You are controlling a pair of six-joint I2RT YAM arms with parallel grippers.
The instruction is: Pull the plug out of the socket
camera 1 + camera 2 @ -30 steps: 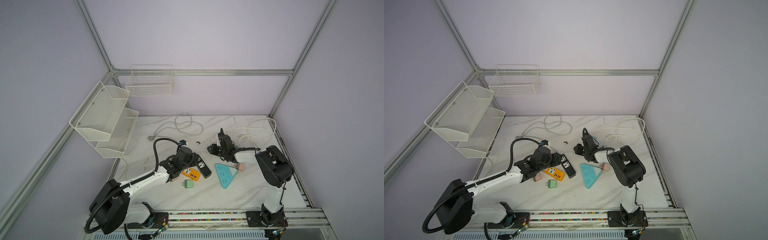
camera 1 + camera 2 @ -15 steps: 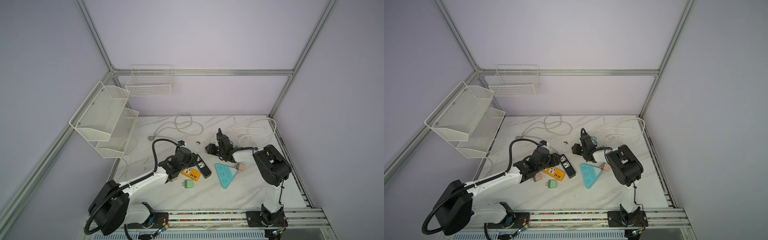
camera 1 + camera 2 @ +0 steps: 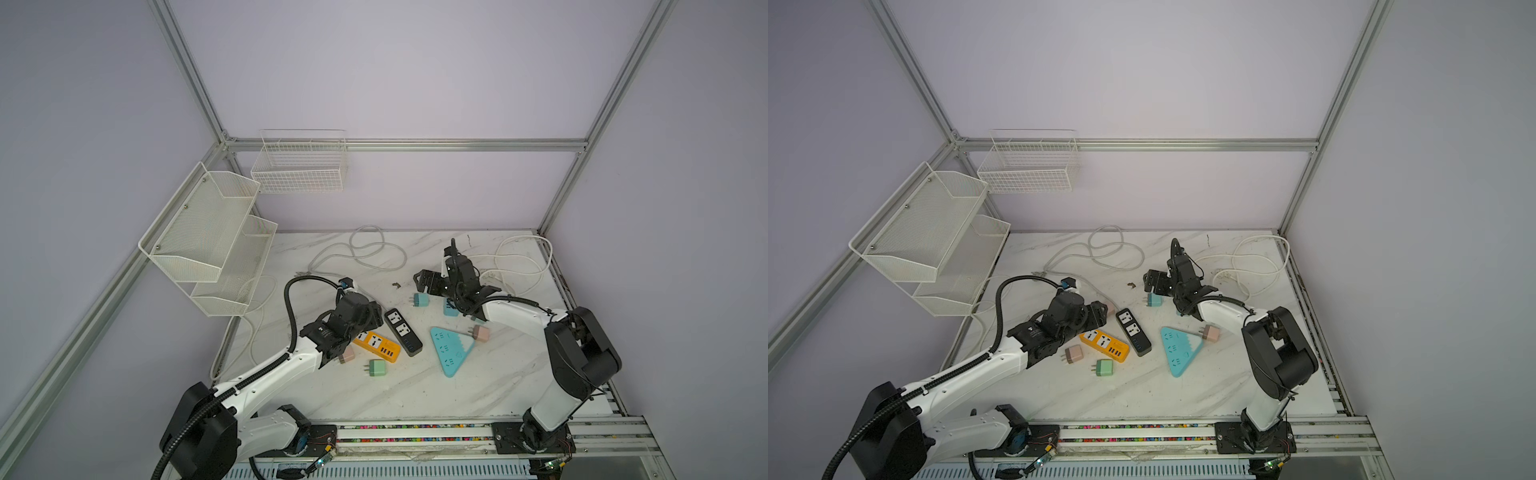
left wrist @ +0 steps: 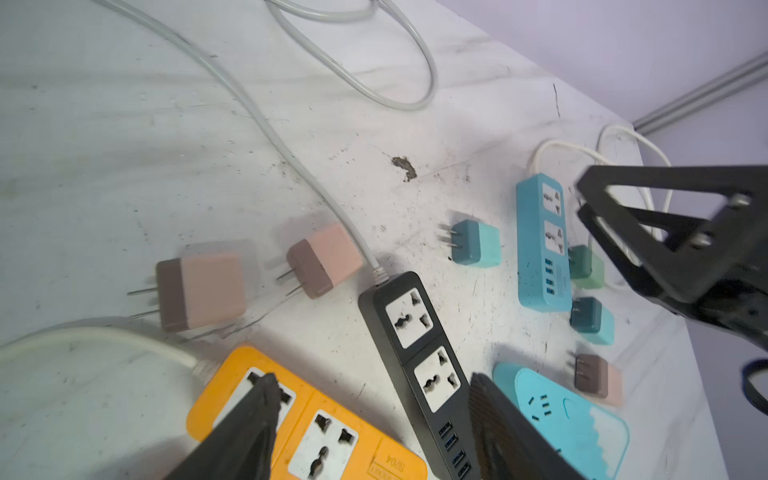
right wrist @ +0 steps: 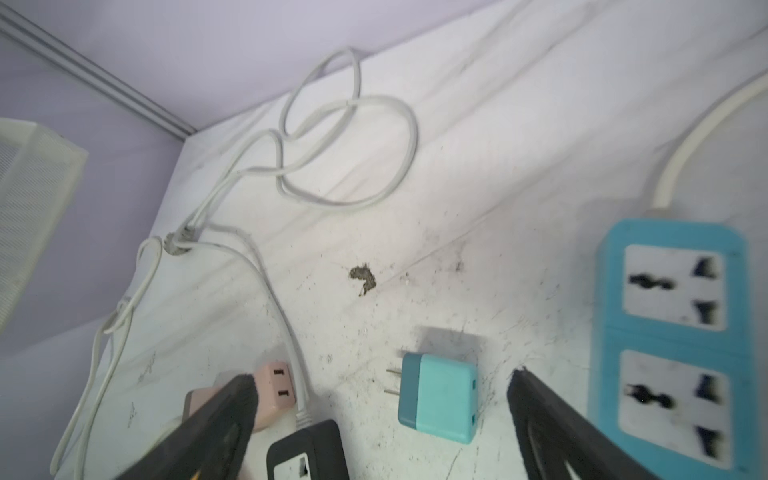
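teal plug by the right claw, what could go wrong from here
1. The teal plug lies loose on the table below the open right claw. A low sweep away could knock it into the blue strip.
2. The open left claw hangs well above the orange strip and black strip. Its fingertips are clear of the orange sockets, but a low sweep could drag that strip or its cable.

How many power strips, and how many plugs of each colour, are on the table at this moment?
Power strips: 4
Pink plugs: 4
Teal plugs: 2
Green plugs: 2
Total: 12
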